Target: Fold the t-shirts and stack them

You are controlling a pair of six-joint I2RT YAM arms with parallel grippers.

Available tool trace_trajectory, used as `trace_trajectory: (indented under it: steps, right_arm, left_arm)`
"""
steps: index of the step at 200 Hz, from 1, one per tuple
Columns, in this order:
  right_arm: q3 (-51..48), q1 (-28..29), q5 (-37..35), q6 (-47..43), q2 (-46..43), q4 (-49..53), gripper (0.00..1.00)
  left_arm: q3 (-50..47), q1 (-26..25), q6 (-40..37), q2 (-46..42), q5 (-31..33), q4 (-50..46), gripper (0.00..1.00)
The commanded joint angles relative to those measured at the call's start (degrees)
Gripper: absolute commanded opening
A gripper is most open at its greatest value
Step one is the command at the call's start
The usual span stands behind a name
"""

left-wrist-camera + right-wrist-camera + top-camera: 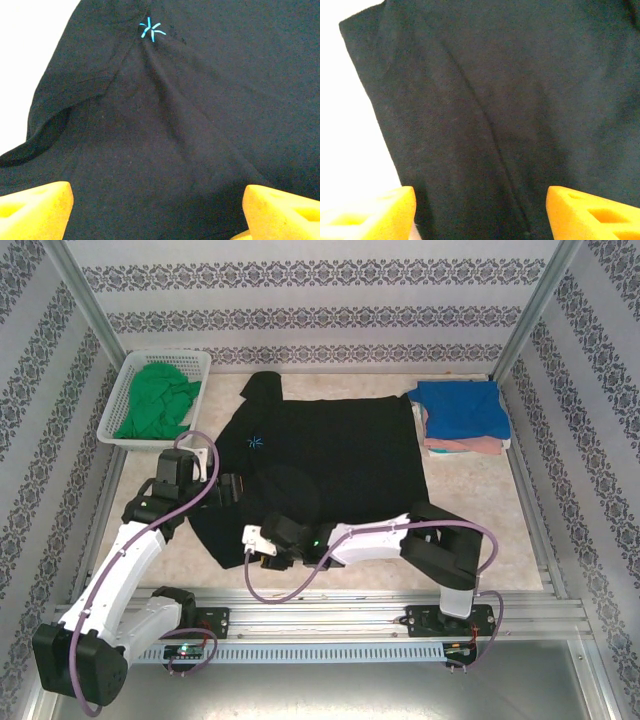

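A large black t-shirt (330, 455) lies spread across the middle of the table, its light-blue chest mark (256, 441) near the left side. My left gripper (235, 490) hovers over its left part, jaws wide apart and empty; in the left wrist view the mark (152, 31) lies ahead of my gripper (157, 212) on wrinkled black cloth (190, 125). My right gripper (255, 545) is open over the shirt's near-left corner; my gripper (480, 212) has creased black cloth (495, 100) below it, with bare tabletop to the left. A blue t-shirt (460, 408) lies folded on a pink one (465, 447). A green t-shirt (158, 400) sits crumpled in the basket.
A white lattice basket (128, 375) stands at the back left. Patterned walls and metal posts close in the table, with a metal rail (400, 610) along the near edge. Bare tabletop (350, 125) shows left of the shirt's edge.
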State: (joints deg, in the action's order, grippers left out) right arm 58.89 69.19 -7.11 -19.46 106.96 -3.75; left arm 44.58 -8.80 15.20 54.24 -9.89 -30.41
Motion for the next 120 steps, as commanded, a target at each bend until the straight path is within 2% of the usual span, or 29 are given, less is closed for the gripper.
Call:
trace_trajectory:
  steps: [1, 13, 35, 57, 77, 96, 110, 120]
  right_arm:
    - [2.22, 0.43, -1.65, -4.27, 2.83, 5.81, 0.69]
    - [3.17, -0.29, -1.21, -4.19, 4.2, 6.13, 0.61]
    - [4.88, -1.51, -1.23, -3.67, 4.95, 6.81, 0.25]
    - [6.7, -3.43, 1.66, -1.2, 1.61, 8.29, 0.0]
    - [10.37, -6.35, 4.57, 5.31, -2.07, 12.33, 0.0]
    - [20.55, -11.36, 16.11, 14.82, -1.31, 25.43, 0.0]
    - [27.6, -16.67, 25.02, 20.09, 3.44, 30.8, 0.0]
    - [32.38, -20.01, 27.76, 21.93, 8.36, 33.24, 0.16]
  left_arm:
    - [-0.08, 1.18, 0.51, -0.36, -1.3, 1.89, 0.88]
    - [0.09, 1.66, 0.26, -0.05, -1.88, 1.82, 0.88]
    - [0.73, 2.05, 0.38, -0.39, -2.08, 0.89, 0.86]
    - [1.01, 2.2, 1.76, -2.78, -1.96, 0.94, 0.85]
    - [1.23, 2.34, 2.63, -5.96, 0.05, 0.17, 0.85]
    - [1.53, 2.55, 2.41, -8.28, 3.7, -1.04, 0.85]
    - [1.92, 2.7, 2.28, -8.06, 5.16, -1.66, 0.85]
    - [2.09, 2.76, 2.34, -7.15, 4.99, -1.83, 0.85]
